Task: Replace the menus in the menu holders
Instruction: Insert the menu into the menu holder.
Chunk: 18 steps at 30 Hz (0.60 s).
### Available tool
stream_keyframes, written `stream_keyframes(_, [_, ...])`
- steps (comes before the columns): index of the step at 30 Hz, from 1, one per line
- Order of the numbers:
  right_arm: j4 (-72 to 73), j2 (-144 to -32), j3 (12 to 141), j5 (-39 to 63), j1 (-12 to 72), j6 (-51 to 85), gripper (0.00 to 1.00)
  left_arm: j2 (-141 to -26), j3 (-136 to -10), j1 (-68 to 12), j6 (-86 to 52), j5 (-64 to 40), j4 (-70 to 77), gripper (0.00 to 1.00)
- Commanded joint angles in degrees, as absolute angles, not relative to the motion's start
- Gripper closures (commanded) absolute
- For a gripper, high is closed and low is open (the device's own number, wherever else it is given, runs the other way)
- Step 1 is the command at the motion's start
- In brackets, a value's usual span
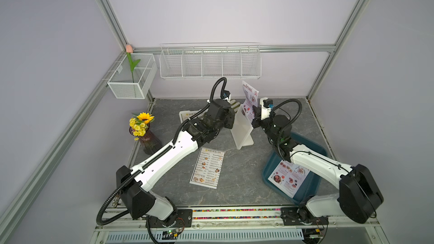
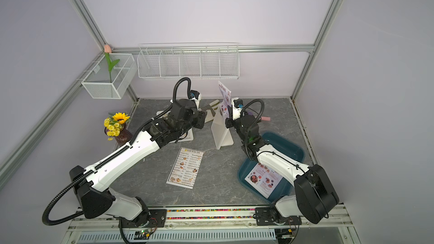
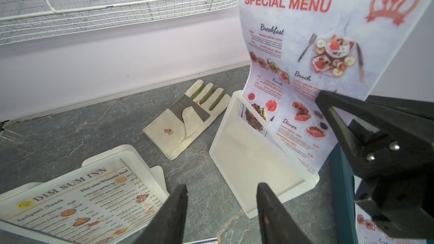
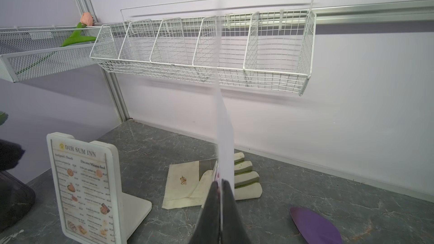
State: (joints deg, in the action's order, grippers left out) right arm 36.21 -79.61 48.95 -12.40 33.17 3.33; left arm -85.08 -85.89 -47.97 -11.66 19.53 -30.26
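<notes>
under half done: right gripper (image 4: 220, 184) pinched shut on special menu (image 3: 305, 55), lower end partly in mid-table holder (image 3: 253, 165); left gripper (image 3: 222, 185) half open, empty. 2nd holder (image 4: 112, 151) still has dim sum sheet (image 4: 82, 184).

Bright, even light from above; shadows faint. Top views slightly soft. Paper sheet (image 4: 225, 137) rising from between the right fingers (image 4: 209, 217) is out of focus. Glare on holder (image 3: 77, 195) beside left fingers (image 3: 173, 214); wire basket (image 3: 94, 3) bows at the edge.
</notes>
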Motion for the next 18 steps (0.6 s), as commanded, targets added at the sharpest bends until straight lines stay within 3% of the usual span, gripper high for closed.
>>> stream_keyframes(1, [40.3,-79.3,47.5,-12.3,33.6,2.8,0.93,-84.4,-85.0,-48.0,-11.3,20.5,-29.5,0.50])
stream_keyframes(18, [40.1,-79.1,47.0,-10.0,33.6,13.9,0.93,-84.6,-84.6,-48.1,-11.3,20.7,-29.0,0.50])
